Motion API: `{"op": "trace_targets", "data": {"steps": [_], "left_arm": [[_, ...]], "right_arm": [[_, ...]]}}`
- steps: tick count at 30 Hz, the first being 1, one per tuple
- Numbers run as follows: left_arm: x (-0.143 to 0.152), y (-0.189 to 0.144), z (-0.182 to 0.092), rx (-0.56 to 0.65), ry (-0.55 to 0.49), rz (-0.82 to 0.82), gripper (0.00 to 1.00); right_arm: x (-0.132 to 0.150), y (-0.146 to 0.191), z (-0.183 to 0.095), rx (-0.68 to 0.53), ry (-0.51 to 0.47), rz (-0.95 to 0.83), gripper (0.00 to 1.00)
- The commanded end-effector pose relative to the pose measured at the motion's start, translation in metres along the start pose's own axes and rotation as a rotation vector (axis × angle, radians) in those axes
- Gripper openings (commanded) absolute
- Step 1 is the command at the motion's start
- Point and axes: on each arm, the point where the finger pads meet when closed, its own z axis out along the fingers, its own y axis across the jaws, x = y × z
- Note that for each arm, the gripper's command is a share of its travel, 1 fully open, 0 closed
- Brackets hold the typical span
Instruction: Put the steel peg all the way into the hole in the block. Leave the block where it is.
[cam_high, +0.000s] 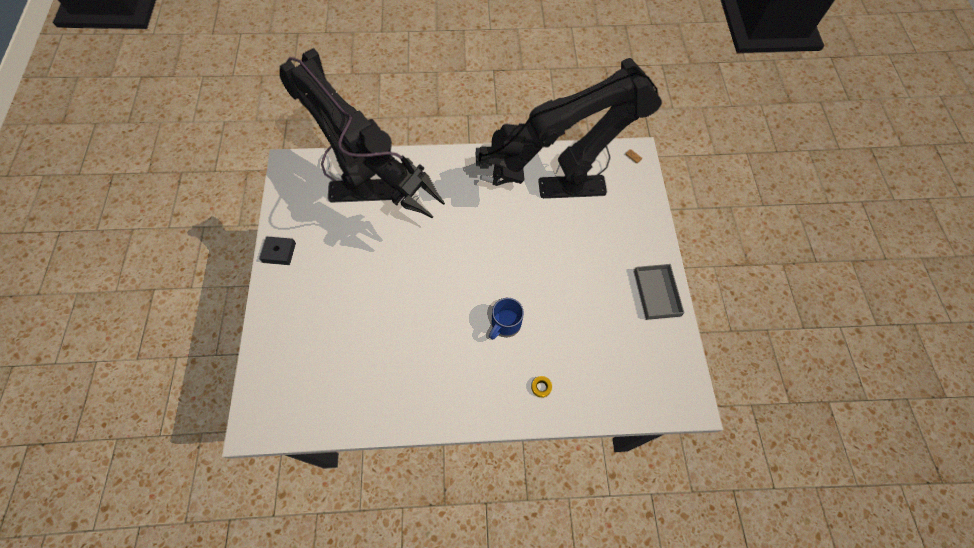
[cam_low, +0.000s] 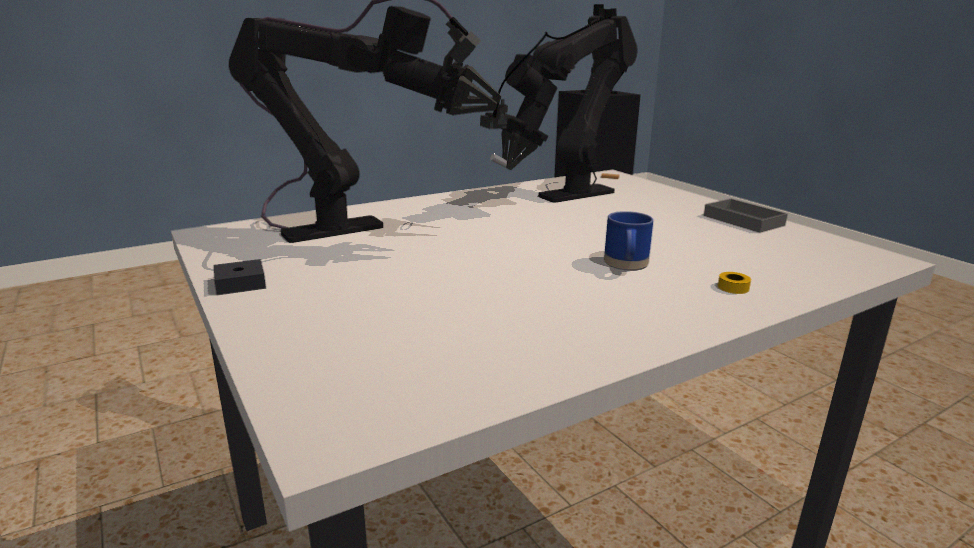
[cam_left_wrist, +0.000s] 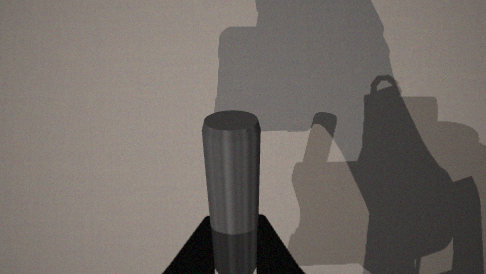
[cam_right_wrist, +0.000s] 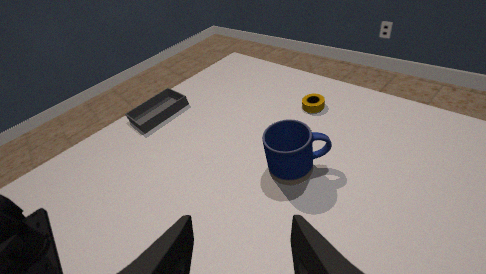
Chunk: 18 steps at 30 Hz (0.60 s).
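The steel peg (cam_low: 499, 160) (cam_left_wrist: 231, 170) is a plain grey cylinder. My left gripper (cam_low: 508, 163) (cam_left_wrist: 235, 227) is shut on it, high above the back of the table, with much of the peg sticking out past the fingertips. My right gripper (cam_high: 437, 209) (cam_right_wrist: 242, 227) is partly open with nothing between its fingers. It is in the air beside the left gripper, on the block's side. The dark block (cam_high: 284, 256) (cam_low: 239, 281) lies at the table's left edge in the top view, far from both grippers, its round hole facing up and empty.
A blue mug (cam_high: 507, 320) (cam_low: 628, 238) (cam_right_wrist: 289, 155) stands mid-table. A yellow ring (cam_high: 534, 391) (cam_low: 734, 287) (cam_right_wrist: 313, 108) lies beyond it. A grey tray (cam_high: 658, 316) (cam_low: 742, 219) is near the right edge in the top view. A small orange-brown piece (cam_high: 633, 156) lies at the back right corner.
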Motion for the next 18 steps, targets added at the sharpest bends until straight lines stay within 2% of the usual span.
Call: {"op": "trace_targets", "data": {"steps": [1, 2, 4, 7, 11, 15, 18], "left_arm": [[-0.016, 0.005, -0.005, -0.021, -0.065, 0.012, 0.0], [-0.016, 0.005, -0.005, -0.021, -0.065, 0.012, 0.0], [-0.016, 0.005, -0.005, -0.021, -0.065, 0.012, 0.0], [-0.016, 0.005, -0.005, -0.021, -0.065, 0.012, 0.0], [-0.016, 0.005, -0.005, -0.021, -0.065, 0.012, 0.0], [-0.016, 0.005, -0.005, -0.021, -0.065, 0.012, 0.0], [-0.016, 0.005, -0.005, -0.021, -0.065, 0.012, 0.0]], "right_arm": [[0.056, 0.053, -0.011, -0.174, 0.149, 0.052, 0.43], [0.069, 0.066, -0.014, -0.219, 0.183, 0.052, 0.43], [0.069, 0.066, -0.014, -0.219, 0.183, 0.052, 0.43], [0.117, 0.109, -0.033, -0.381, 0.318, 0.053, 0.43], [0.152, 0.141, -0.054, -0.513, 0.423, 0.033, 0.43], [0.155, 0.141, -0.055, -0.512, 0.428, 0.031, 0.43], [0.144, 0.142, -0.055, -0.512, 0.405, 0.032, 0.43]]}}
